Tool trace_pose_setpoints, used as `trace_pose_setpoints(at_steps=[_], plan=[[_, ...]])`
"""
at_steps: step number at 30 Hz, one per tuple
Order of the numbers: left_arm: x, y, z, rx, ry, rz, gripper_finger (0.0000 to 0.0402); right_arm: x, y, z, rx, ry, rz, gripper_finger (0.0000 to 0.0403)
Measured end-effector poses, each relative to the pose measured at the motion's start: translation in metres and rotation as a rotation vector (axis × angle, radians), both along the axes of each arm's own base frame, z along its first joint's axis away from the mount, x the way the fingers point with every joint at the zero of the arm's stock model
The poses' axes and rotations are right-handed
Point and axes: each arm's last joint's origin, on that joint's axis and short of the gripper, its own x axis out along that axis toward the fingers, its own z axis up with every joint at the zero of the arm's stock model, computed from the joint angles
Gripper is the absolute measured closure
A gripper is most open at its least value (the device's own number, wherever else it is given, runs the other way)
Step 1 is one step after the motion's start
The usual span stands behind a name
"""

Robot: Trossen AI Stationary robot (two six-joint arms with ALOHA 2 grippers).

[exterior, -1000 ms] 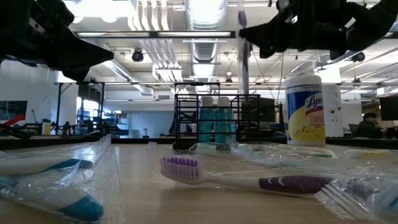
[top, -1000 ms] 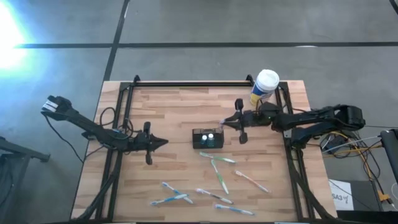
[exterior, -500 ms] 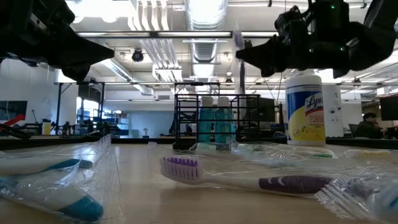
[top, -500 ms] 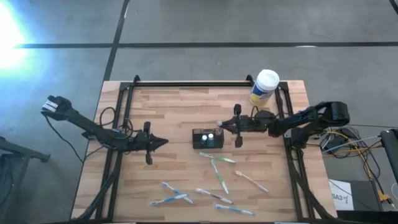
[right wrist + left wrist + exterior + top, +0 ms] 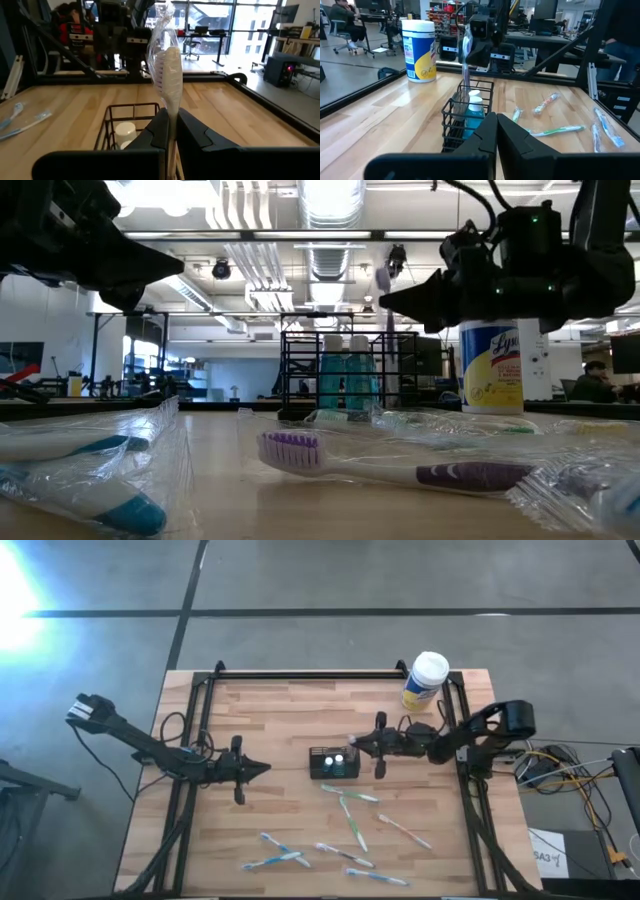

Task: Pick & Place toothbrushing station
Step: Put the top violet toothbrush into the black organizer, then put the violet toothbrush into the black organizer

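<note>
Centrally on the tabletop [image 5: 270,720] the toothbrushing station [image 5: 334,763], a black wire rack, is seen. Just beside it, the right end effector [image 5: 352,743] is clamped shut on a wrapped toothbrush [image 5: 169,65], held upright. Well apart, the left end effector [image 5: 264,769] is closed, empty.

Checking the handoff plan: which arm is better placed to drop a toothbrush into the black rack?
Right: its pincer is shut on a wrapped toothbrush, upright beside the rack. The left pincer holds nothing.

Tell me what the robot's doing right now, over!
Right gripper shut on wrapped toothbrush, upright above the black wire holder. Left gripper shut, empty, waiting left of holder. Nothing blocking.
</note>
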Motion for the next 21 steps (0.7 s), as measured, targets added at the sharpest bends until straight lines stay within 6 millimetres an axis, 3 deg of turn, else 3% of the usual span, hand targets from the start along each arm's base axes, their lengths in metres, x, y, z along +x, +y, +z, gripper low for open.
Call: trace_pose_setpoints(at_steps=[5,10,21], plan=[[0.000,0.000,0.000,-0.020,-0.002,0.000,0.0393,0.007,-0.001,-0.003,0.003,0.007,-0.002,0.0369],[0.000,0.000,0.000,-0.023,-0.003,0.000,0.0385,0.009,-0.001,-0.002,0.098,0.004,-0.001,0.0318],[0.000,0.000,-0.001,-0.059,0.000,-0.004,0.0392,0.002,0.000,0.025,0.114,-0.080,0.005,0.0220]])
